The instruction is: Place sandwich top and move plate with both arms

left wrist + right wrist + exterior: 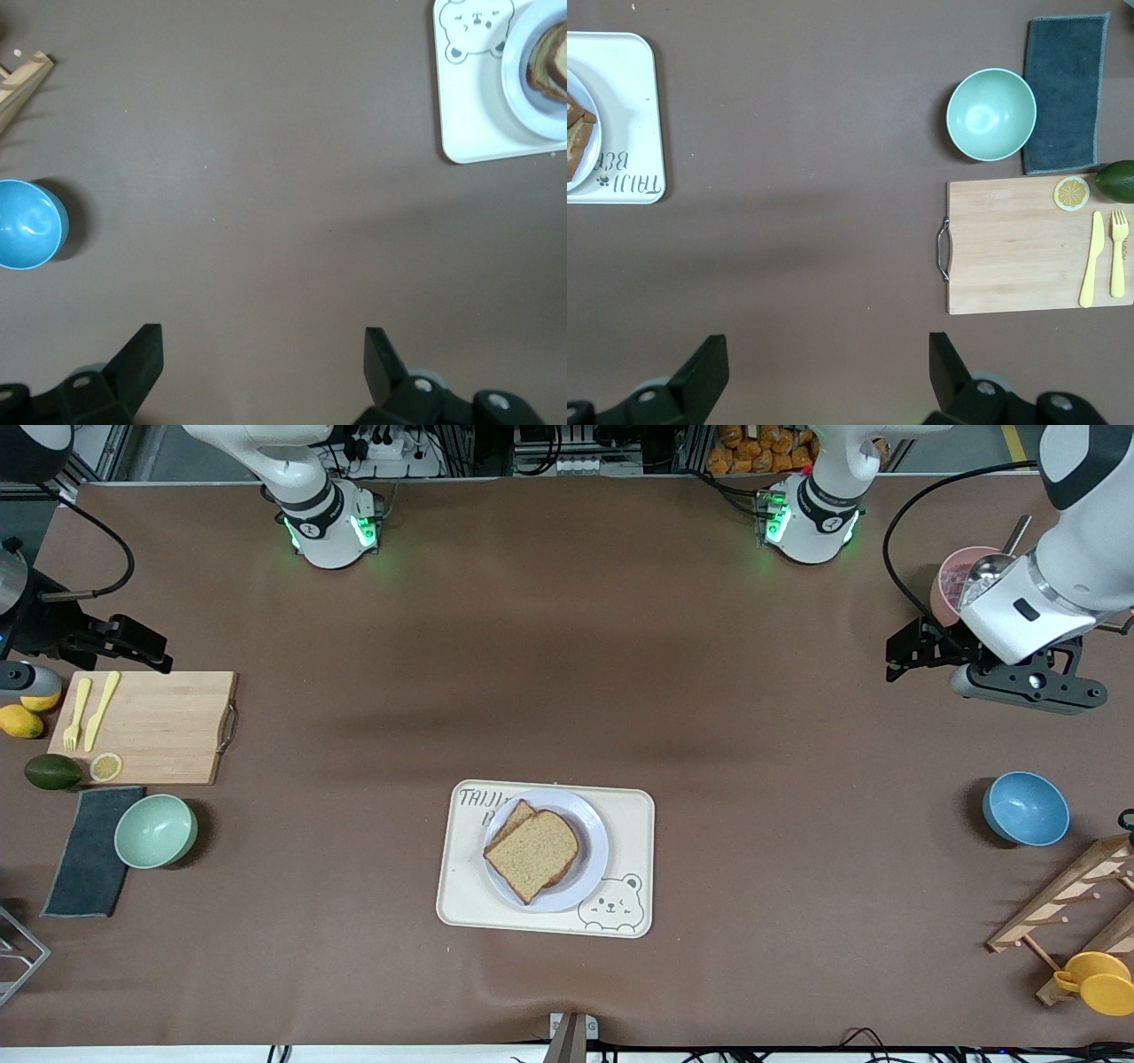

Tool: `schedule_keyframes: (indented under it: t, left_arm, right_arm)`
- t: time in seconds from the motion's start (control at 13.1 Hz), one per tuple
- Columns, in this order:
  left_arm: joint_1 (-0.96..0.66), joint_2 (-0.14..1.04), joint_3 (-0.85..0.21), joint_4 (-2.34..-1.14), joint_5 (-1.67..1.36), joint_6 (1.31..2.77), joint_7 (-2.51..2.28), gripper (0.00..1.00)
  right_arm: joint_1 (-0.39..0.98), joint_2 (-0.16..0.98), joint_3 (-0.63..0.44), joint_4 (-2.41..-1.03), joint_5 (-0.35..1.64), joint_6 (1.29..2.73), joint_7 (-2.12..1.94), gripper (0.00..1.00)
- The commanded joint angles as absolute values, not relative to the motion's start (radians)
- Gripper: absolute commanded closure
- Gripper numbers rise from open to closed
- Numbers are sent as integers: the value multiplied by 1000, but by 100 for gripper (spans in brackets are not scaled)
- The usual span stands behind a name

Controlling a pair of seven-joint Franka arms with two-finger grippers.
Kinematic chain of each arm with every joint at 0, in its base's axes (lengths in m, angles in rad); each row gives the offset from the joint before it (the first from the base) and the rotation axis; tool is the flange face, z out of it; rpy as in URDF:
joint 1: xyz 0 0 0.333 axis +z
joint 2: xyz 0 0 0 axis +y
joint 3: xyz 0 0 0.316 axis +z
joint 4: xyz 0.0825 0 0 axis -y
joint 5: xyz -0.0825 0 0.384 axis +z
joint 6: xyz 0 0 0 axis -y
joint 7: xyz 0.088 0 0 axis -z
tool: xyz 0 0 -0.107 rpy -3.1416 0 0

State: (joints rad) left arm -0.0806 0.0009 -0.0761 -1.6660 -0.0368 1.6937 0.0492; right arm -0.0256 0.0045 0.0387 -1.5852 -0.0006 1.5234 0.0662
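The sandwich top (pixel 534 853), a brown wholegrain slice, lies on another slice whose corner peeks out beneath it, on the small round plate (pixel 592 868). The plate sits on the cream bear tray (pixel 633 815) near the table's middle. My left gripper (pixel 895 660) is open and empty over bare table toward the left arm's end; its wrist view (pixel 264 341) shows the plate (pixel 523 97) and the bread (pixel 554 62) at the edge. My right gripper (pixel 155 651) is open and empty over the right arm's end, and its wrist view (pixel 828 345) shows the tray (pixel 629 115).
Toward the right arm's end are a wooden cutting board (pixel 159 726) with a yellow fork and knife, a lemon slice, an avocado (pixel 51 771), lemons, a green bowl (pixel 156 830) and a grey cloth (pixel 89 850). Toward the left arm's end are a blue bowl (pixel 1025 808), a wooden rack (pixel 1063 903), a yellow cup (pixel 1099 981) and a pink cup (pixel 957 580).
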Motion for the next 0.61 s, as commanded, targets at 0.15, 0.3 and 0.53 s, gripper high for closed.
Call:
schedule_keyframes:
  t: [0.15, 0.3, 0.53]
  left_arm:
    - [-60, 8, -91, -1618, -31, 1672, -63, 0]
    - [-64, 5, -91, -1621, -31, 1671, -107, 0]
    - [-58, 2, -91, -1623, -31, 1669, -118, 0]
  right_arm:
    - [-21, -3, 31, -1588, 17, 1517, 52, 0]
    - [-23, -2, 31, -1588, 17, 1517, 52, 0]
    - [-21, -2, 31, -1586, 17, 1519, 52, 0]
